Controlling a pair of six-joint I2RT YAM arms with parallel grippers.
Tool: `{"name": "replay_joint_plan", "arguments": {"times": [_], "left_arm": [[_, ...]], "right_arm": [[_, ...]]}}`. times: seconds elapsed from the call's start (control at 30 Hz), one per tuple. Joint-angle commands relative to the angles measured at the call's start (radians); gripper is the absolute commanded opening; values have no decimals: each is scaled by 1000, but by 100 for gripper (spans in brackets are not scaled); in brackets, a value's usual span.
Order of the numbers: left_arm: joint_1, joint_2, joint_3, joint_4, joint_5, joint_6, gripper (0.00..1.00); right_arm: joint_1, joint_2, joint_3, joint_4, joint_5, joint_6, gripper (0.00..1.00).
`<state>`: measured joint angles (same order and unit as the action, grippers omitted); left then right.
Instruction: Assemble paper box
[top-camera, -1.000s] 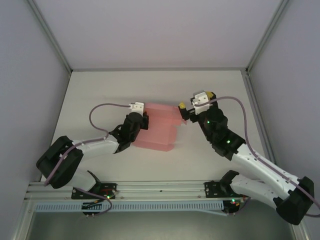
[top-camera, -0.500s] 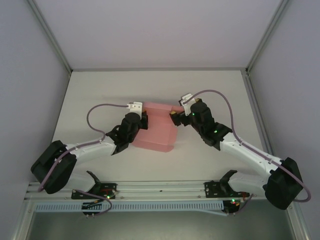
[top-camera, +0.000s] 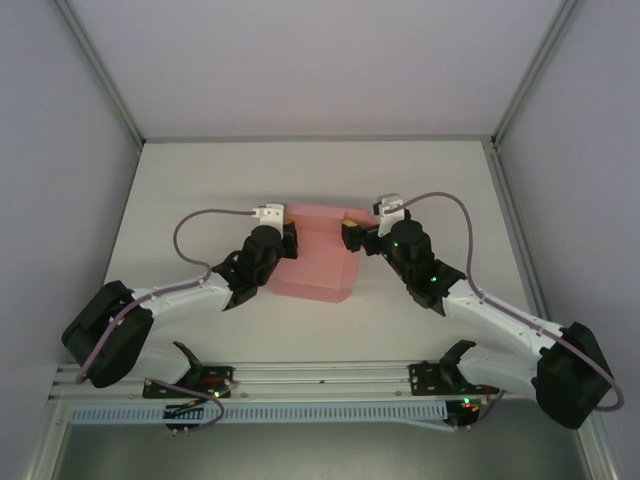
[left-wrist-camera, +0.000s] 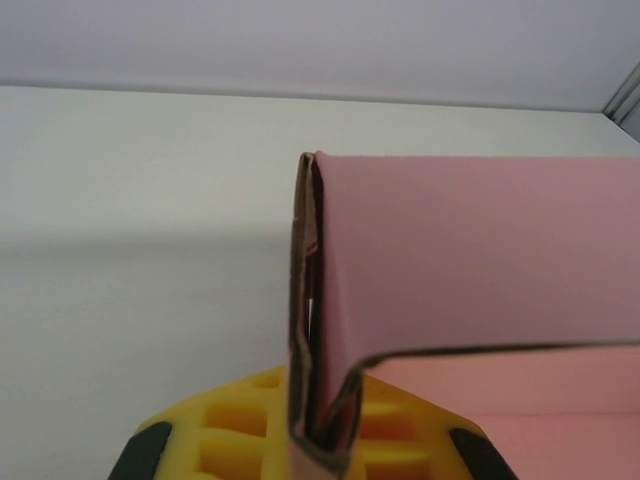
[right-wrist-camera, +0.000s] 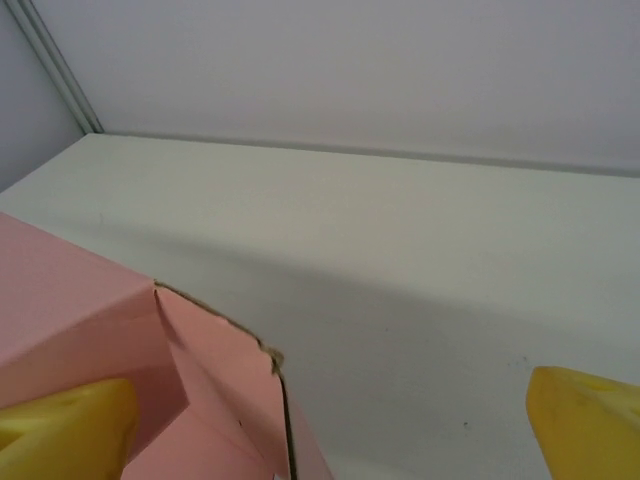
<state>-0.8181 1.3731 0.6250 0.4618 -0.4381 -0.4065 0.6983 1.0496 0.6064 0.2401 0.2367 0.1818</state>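
Observation:
The pink paper box (top-camera: 318, 255) lies partly folded in the middle of the white table, between both arms. My left gripper (top-camera: 289, 241) is shut on the box's left wall; in the left wrist view the folded card layers (left-wrist-camera: 312, 300) stand upright, pinched between the yellow pads (left-wrist-camera: 225, 430). My right gripper (top-camera: 356, 237) is at the box's right end, open wide. In the right wrist view its yellow fingers (right-wrist-camera: 62, 428) flank a pink corner flap (right-wrist-camera: 225, 385), the left finger against the pink card, the other over bare table.
The white table (top-camera: 200, 180) is walled by grey panels at the back and both sides. A metal rail (top-camera: 320, 380) runs along the near edge by the arm bases. Purple cables loop over both wrists.
The right arm has swung left and lowered, bringing its open gripper to the box's right end. The left gripper has kept its grip with little movement.

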Motion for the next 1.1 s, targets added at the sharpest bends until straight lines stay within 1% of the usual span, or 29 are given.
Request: {"name": "replay_joint_plan", "arguments": {"times": [0.0,0.07,0.2,0.33,0.4,0.5,0.7,0.9,1.07], "left_arm": [[-7,-28,13,-32,-68,-7,0],[-7,-29,22,-44,-82,-4,0],[-7,-25,41,-54,-81,9,0],[-6,-22,48,-63,-97,13,0],[-6,-22,51,-68,-95,17,0],[-8,-25,47,-68,-88,29,0],[-7,-42,25,-43,-58,48,0],[-7,-37,31,-44,-37,41,0],[-8,-26,36,-50,-29,48,0]], "right_arm": [[-3,-89,-3,-126,51,66,100],[-4,-119,-8,-223,88,78,100],[-3,-141,-21,-329,118,95,100],[-5,-114,-18,-361,140,99,100],[-11,-89,-17,-374,174,109,100],[-39,-51,-11,-400,210,140,100],[-84,-12,-25,-343,143,148,100],[-87,9,-56,-219,48,113,100],[-88,2,-61,-167,24,96,100]]}}
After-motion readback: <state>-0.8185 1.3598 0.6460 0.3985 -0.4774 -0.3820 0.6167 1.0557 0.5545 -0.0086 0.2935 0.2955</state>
